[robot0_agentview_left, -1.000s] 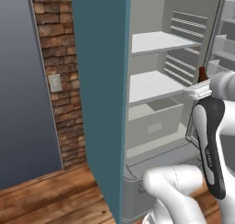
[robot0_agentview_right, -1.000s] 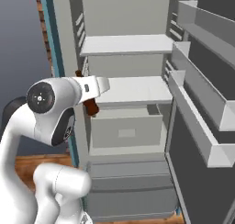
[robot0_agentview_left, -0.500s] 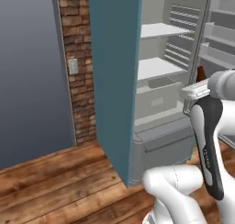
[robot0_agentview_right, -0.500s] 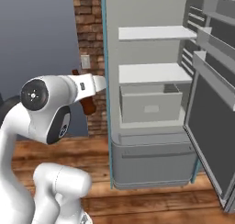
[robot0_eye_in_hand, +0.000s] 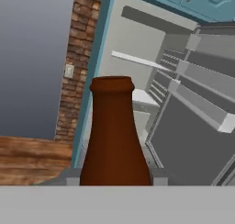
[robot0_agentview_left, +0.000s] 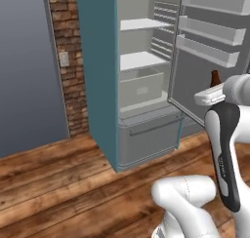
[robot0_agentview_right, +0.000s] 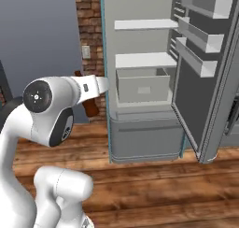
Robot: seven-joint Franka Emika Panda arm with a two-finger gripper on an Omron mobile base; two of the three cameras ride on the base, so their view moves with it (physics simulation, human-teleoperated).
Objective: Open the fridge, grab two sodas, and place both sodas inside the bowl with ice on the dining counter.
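The base has backed away from the open fridge [robot0_agentview_left: 146, 76], whose shelves now sit farther off than a second ago. The gripper [robot0_eye_in_hand: 114, 182] pinches a brown cola bottle [robot0_eye_in_hand: 114, 136] by its body, so one soda is out and bound for the bowl.

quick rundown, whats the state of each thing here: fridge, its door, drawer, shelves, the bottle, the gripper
fridge: open, interior showing
fridge door: swung wide, its racks bare
fridge drawer: pushed in
fridge shelves: nothing on them
brown bottle: upright, off the shelves, held outside the fridge
gripper: shut on the brown bottle, fingertips showing on either side of it
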